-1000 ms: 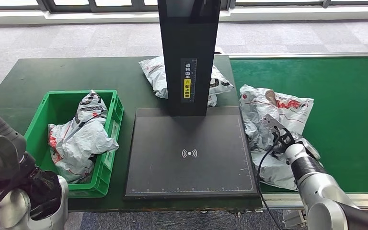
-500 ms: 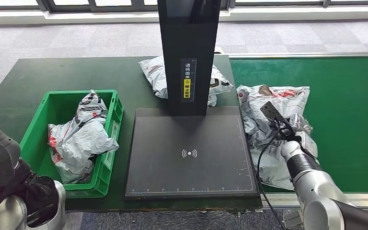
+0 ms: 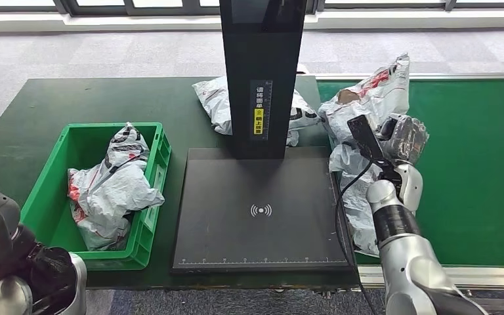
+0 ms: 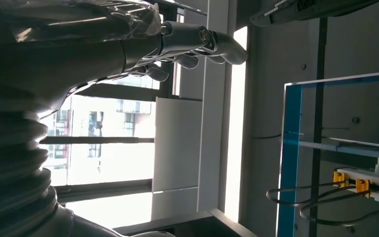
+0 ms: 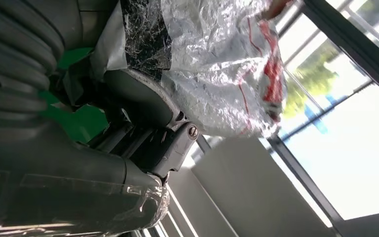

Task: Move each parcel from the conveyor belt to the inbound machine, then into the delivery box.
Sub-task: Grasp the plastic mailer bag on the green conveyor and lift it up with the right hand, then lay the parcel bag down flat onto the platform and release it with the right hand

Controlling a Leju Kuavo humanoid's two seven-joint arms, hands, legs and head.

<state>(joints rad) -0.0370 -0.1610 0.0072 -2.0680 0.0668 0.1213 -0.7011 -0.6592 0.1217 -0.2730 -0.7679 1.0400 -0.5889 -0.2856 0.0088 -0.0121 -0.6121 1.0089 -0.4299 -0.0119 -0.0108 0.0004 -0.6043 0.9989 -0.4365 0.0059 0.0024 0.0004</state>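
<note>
We note the crumpled white plastic mailer parcel with red print [image 3: 367, 98] lifted, its upper end raised over the green conveyor belt [image 3: 479, 164] and its lower folds trailing down beside the right edge of the black flat scanning plate of the inbound machine [image 3: 260, 210]. The right hand [image 3: 403, 139] grips it, fingers clamped into the plastic, forearm rising steeply from below with the wrist turned up; the right wrist view shows the film bunched against the palm [image 5: 143, 103]. The left hand [image 4: 197, 42] hangs with nothing in it, its fingers slightly curled and apart. A second white parcel [image 3: 220, 105] lies behind the machine's black upright column [image 3: 260, 72]. The green plastic delivery box [image 3: 52, 190] on the dark table holds another crumpled parcel [image 3: 115, 190].
</note>
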